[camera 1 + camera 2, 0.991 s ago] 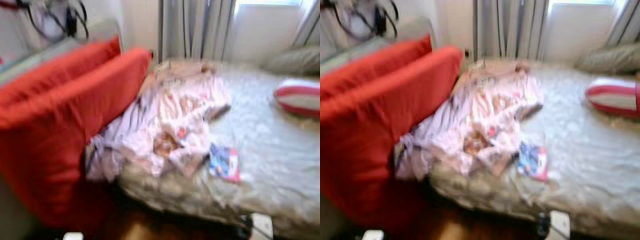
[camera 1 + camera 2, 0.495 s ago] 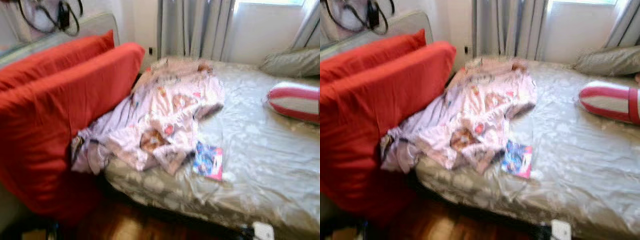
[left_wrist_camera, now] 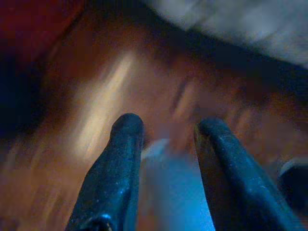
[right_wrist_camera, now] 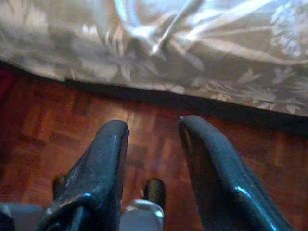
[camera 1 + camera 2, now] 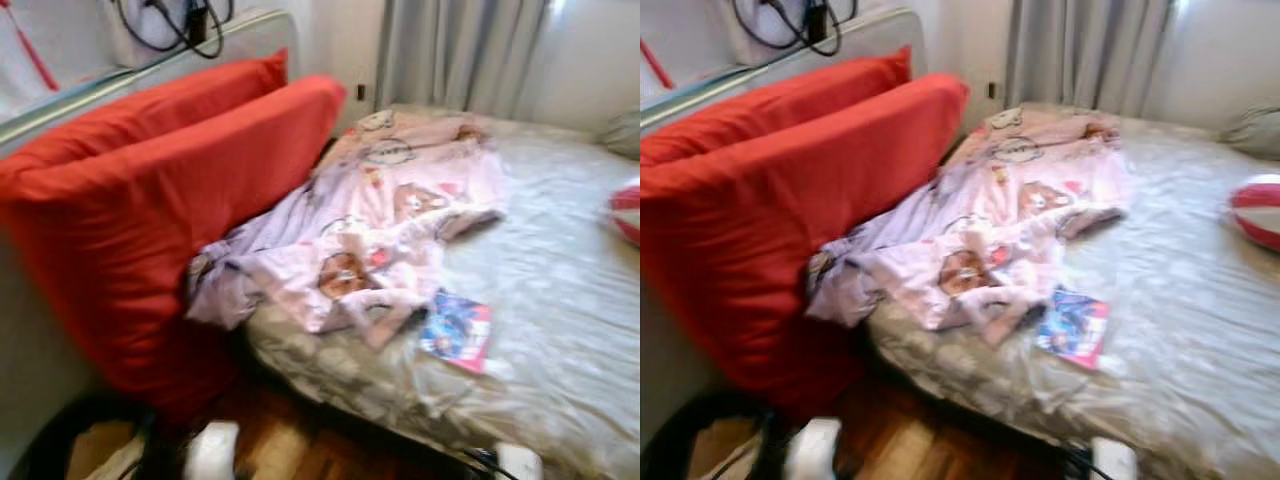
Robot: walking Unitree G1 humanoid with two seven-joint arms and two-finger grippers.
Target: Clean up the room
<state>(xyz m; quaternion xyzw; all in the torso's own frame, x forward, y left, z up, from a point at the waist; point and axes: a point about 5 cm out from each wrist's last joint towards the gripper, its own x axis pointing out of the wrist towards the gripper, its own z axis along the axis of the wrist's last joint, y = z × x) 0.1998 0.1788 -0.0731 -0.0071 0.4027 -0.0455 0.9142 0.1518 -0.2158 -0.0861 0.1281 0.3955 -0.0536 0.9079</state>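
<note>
You see two bright red cushions (image 5: 170,190) beside a bed under a silvery-grey bedspread (image 5: 560,290) with a pale leaf pattern. On it lies a pale pink sheet (image 5: 380,230) printed with brown cartoon bears and red hearts, and a booklet (image 5: 457,331) in blue, white and pink. A red-and-white striped pillow (image 5: 1258,210) sits on the bed to the right. The curtains (image 5: 460,50) are grey. The parquet floor (image 4: 62,125) is reddish brown. Both grippers' fingers (image 4: 103,159) are black.
</note>
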